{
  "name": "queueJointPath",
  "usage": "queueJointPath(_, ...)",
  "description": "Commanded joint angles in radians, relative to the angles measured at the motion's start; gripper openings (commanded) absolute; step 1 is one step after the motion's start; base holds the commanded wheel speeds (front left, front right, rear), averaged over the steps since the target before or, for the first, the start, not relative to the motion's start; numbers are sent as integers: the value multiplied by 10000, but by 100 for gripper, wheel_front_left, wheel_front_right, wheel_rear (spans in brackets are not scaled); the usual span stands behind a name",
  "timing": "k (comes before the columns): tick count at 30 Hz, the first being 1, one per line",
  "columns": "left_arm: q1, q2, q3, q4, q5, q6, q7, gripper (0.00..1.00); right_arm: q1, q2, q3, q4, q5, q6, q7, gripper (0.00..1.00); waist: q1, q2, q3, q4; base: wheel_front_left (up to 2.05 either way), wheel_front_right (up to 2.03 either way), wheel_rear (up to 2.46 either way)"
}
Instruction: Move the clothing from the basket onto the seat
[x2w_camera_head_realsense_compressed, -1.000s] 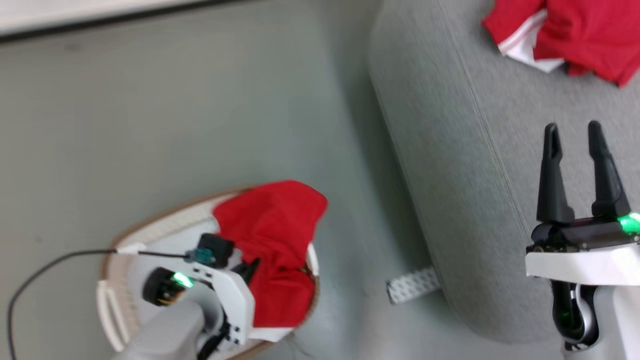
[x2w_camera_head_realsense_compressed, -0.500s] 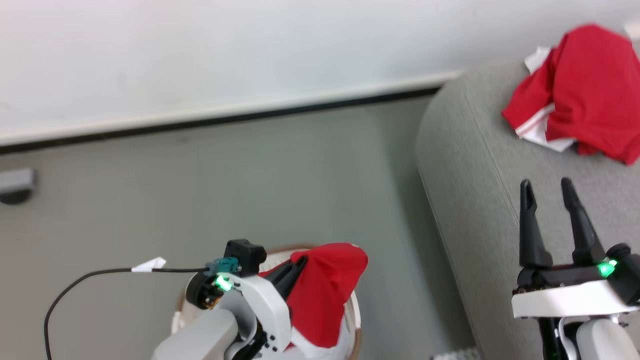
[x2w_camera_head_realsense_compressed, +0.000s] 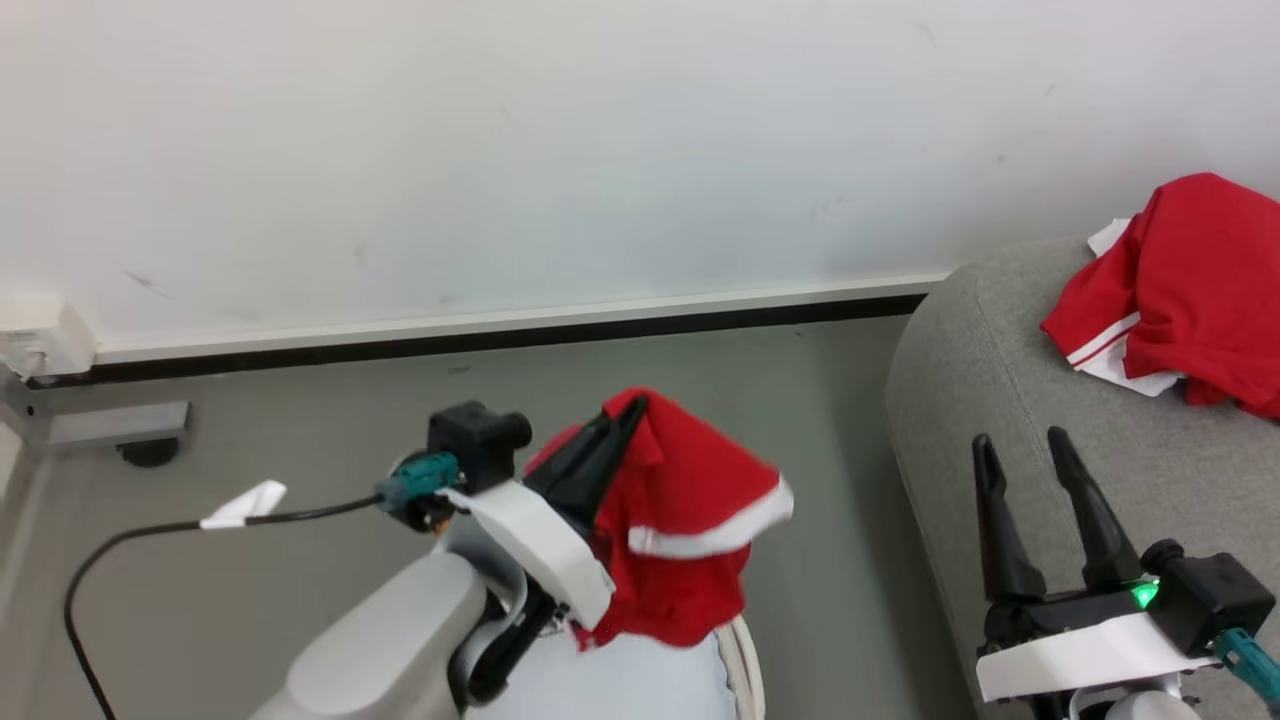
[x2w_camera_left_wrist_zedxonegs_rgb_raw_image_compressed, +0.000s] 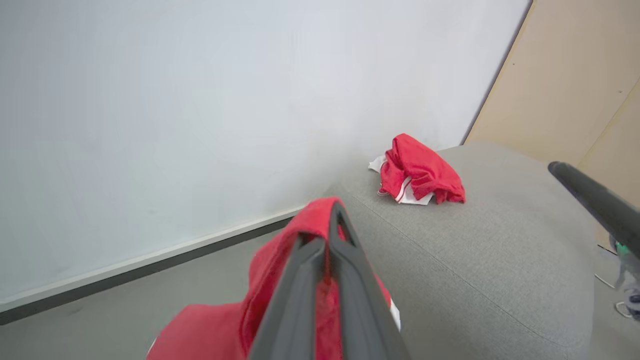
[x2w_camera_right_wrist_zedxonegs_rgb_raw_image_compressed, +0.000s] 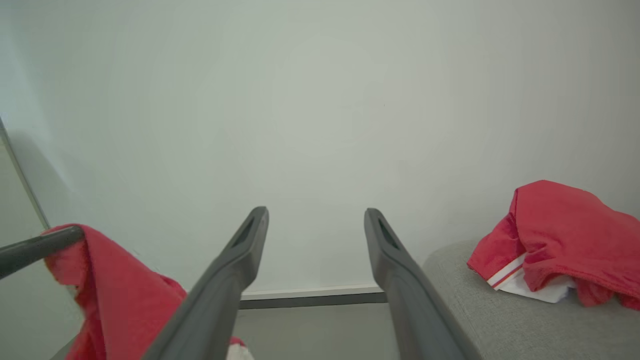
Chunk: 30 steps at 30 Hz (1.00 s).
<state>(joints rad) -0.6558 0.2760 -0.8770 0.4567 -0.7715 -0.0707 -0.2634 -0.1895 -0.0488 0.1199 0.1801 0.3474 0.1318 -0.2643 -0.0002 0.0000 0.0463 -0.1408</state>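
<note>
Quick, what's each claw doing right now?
The left gripper is closed on a red garment, which hangs from it.
The right gripper is open, holding nothing.

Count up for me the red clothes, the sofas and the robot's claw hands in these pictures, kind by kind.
Red garments: 2, the held garment and the lying garment on the grey sofa.
Grey sofas: 1.
Grippers: 2, the left gripper shut on the held garment, the right gripper open and empty.
Total: 5.
</note>
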Motion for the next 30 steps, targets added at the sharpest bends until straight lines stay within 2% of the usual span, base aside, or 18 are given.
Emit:
queueJointPath(1,-76,132,165,-315,94,97,-15,0,140,-30,90,37,74,-22,0,100,2,0,-86,66,0,0,0)
queueJointPath(9,-310,561,824,-2070,307,716,13,0,223,-28,677,149,455,-22,0,100,2,0,-295,87,0,0,0)
queueJointPath(18,-589,884,1046,-3341,465,1289,387,0,173,-30,1148,287,592,-22,0,100,2,0,-441,99,0,0,0)
queueJointPath(24,-466,988,1048,-3697,431,1493,555,0,110,-31,1564,361,699,-22,0,100,2,0,-480,89,0,0,0)
queueJointPath(30,-375,926,958,-3781,361,1501,558,0,-92,-30,2124,625,623,-23,0,100,2,0,-452,119,0,0,0)
